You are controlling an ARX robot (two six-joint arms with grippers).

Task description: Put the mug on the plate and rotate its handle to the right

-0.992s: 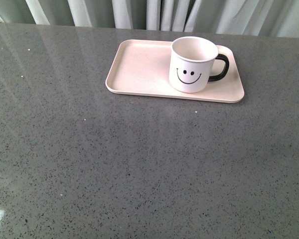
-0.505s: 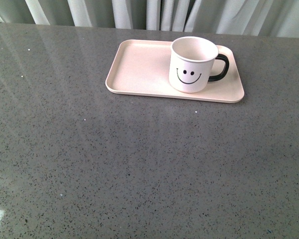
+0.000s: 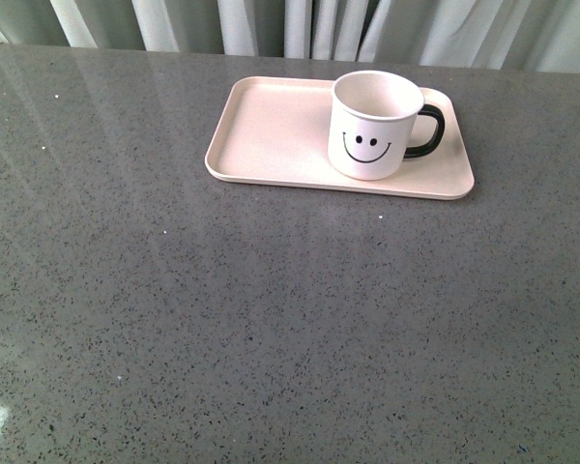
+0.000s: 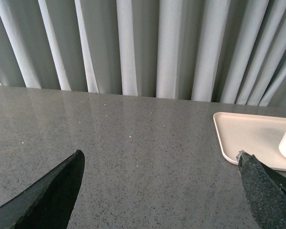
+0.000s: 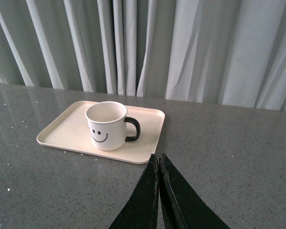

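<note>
Nothing has shifted over the last second: the mug (image 3: pixel 374 126) stands upright on the right half of the plate (image 3: pixel 271 135), its handle (image 3: pixel 427 130) pointing right, so the task looks complete. The right claw (image 5: pixel 159 164), pinched closed and empty, sits well nearer than the mug; the left claw (image 4: pixel 159 179) gapes wide, the plate to its right.

The cream-white mug (image 3: pixel 374 126) stands upright and empty in the upper centre-right of the front view, its black smiley face turned toward the camera. Its glossy black C-shaped handle (image 3: pixel 427 130) points to the frame's right. It sits on the right half of the pale pink rectangular plate (image 3: pixel 271 135), which lies flat.
</note>
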